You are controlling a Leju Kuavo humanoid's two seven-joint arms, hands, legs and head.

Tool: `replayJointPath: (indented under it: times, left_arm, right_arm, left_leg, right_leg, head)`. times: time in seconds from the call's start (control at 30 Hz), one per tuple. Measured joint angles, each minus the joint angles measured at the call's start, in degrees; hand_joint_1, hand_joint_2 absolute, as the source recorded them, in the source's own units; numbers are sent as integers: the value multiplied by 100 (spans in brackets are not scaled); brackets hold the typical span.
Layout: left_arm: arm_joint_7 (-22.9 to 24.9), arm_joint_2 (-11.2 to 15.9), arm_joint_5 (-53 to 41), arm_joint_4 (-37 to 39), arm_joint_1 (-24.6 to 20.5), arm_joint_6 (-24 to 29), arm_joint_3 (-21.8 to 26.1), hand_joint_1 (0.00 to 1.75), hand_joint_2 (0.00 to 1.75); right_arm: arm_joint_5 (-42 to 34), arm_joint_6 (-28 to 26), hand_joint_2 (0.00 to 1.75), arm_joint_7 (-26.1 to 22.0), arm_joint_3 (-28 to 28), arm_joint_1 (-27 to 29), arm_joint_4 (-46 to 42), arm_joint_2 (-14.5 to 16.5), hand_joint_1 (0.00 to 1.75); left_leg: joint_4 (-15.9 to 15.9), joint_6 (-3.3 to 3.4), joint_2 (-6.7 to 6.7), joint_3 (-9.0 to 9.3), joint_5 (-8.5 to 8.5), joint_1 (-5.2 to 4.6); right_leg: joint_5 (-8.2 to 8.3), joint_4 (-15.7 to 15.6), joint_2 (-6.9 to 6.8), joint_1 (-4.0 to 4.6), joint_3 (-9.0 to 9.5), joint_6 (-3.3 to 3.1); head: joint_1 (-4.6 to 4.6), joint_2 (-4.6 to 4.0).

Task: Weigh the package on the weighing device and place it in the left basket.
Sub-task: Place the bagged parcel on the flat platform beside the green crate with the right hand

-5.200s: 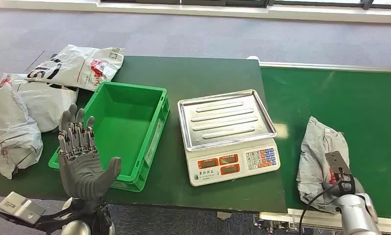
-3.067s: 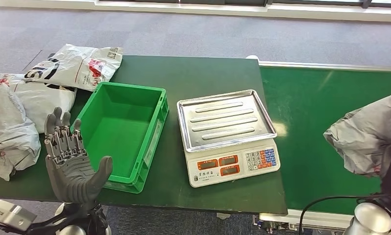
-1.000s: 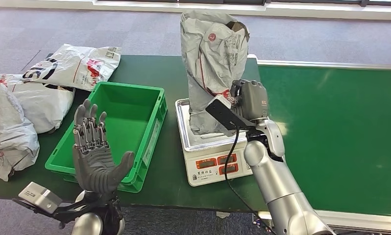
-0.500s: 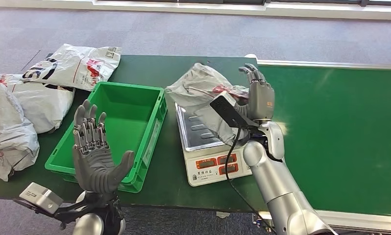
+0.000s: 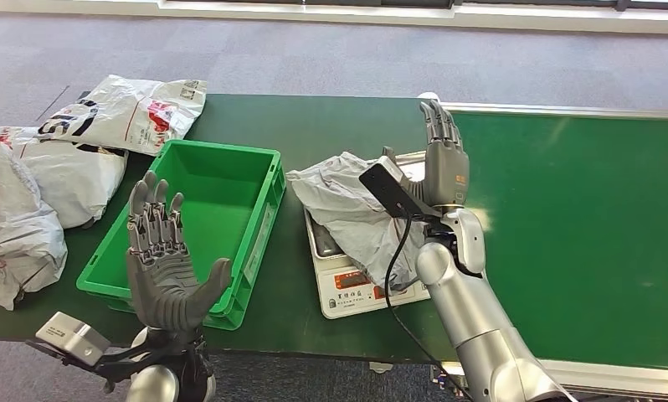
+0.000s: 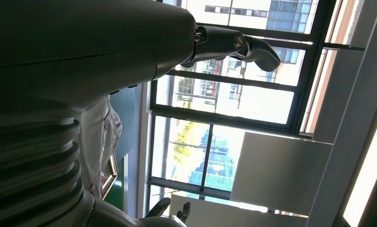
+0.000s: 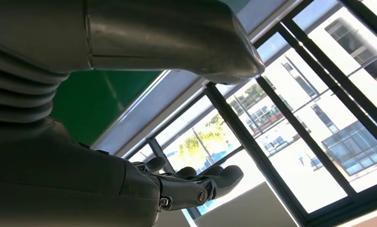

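A crumpled grey package (image 5: 347,205) lies on the steel pan of the white weighing scale (image 5: 360,280), draping over the pan's left side and part of the display. My right hand (image 5: 441,159) stands just right of the package, fingers straight up and spread, holding nothing. In the right wrist view the same hand (image 7: 130,94) is spread against the windows. The green basket (image 5: 198,226) sits left of the scale with nothing in it. My left hand (image 5: 165,268) is raised at the basket's near edge, palm up, fingers apart. The left wrist view shows that hand (image 6: 82,52) and part of the grey package (image 6: 99,142).
Several other grey and white mail bags (image 5: 54,167) are piled at the table's left end. The green conveyor belt (image 5: 582,226) stretches to the right of the dark green table (image 5: 331,126). A black cable runs down my right forearm.
My right hand set the package on the scale pan and let go; the package toppled flat and the fingers opened upward. The left hand has barely moved.
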Motion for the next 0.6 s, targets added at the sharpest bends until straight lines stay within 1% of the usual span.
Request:
replayJointPath:
  times: [0.5,0.6]
  left_arm:
    - [0,4,7,23,0,-31,-49,0,175]
    - [0,4,-12,26,-1,-25,-51,0,175]
  right_arm:
    - [-48,-25,0,16,-4,-3,41,-18,0]
    - [-155,-162,131,-100,-25,32,-30,-36,0]
  left_leg:
    - [0,0,0,0,0,0]
    - [1,0,0,2,0,0]
  right_leg:
    - [0,0,0,0,0,0]
    - [0,0,1,0,-2,0]
  head:
    - [0,0]
    - [0,0]
